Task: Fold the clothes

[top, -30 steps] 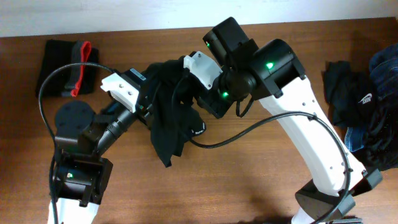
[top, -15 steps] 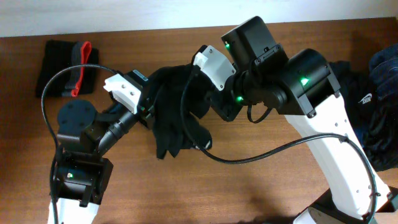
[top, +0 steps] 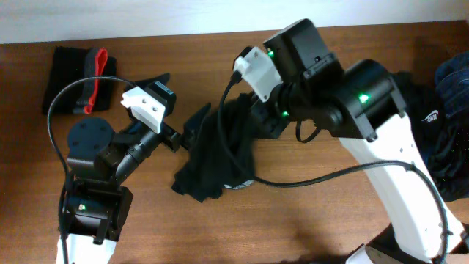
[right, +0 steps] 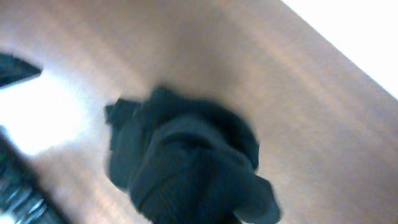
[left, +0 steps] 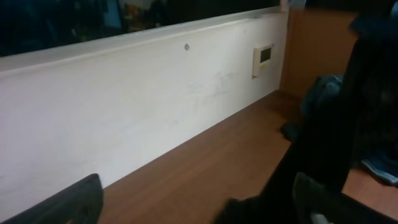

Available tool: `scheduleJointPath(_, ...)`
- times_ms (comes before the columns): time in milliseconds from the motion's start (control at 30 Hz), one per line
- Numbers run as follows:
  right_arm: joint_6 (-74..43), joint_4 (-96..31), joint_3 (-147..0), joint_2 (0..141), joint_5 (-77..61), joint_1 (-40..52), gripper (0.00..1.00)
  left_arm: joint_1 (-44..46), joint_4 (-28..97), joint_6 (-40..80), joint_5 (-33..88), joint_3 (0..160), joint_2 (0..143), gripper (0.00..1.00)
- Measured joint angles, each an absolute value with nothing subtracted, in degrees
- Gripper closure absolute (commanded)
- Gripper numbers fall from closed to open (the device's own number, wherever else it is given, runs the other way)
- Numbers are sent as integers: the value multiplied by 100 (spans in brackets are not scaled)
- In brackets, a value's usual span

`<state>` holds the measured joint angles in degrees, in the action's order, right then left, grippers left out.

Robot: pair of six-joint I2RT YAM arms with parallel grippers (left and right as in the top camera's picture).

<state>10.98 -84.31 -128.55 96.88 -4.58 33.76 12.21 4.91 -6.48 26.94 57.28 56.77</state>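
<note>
My right gripper (top: 245, 110) is closed on the black shirt (top: 216, 161), which hangs bunched clear of the table (top: 308, 220). The left gripper (top: 177, 103), just beside the shirt, is wide open and empty. I judge this is the spreading step; next it must catch a free edge.

Your brown wooden table (top: 293, 220) meets a white wall (left: 124, 124) along its far edge; a small panel (left: 263, 57) sits on that wall.
</note>
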Motion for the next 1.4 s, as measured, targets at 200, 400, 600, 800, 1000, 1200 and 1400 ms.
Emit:
scheduleJointPath(200,921,-7940,-12936,9118,-10,3376,96,1221,464,-648,2687,5728,5677,0)
scheduleJointPath(400,915,-7640,-13047,8766,91,3376,96,1249,480,-646,3310,5734,5677,0)
scheduleJointPath(600,917,-7605,-13050,8814,134,3376,96,1706,1081,-639,3487,5743,5798,0)
scheduleJointPath(800,849,-7537,-13050,8823,215,3376,96,2705,1306,-550,2665,5745,5883,0)
scheduleJointPath(1000,434,-7284,-13050,8825,454,3376,96,4110,1614,-12,893,5756,5927,0)
scheduleJointPath(1200,-733,-7148,-13050,8825,812,3376,96,5299,1503,720,-978,5765,6761,0)
scheduleJointPath(1400,-1848,-7024,-13047,8825,961,3376,96,5909,703,974,-1900,5765,7769,0)
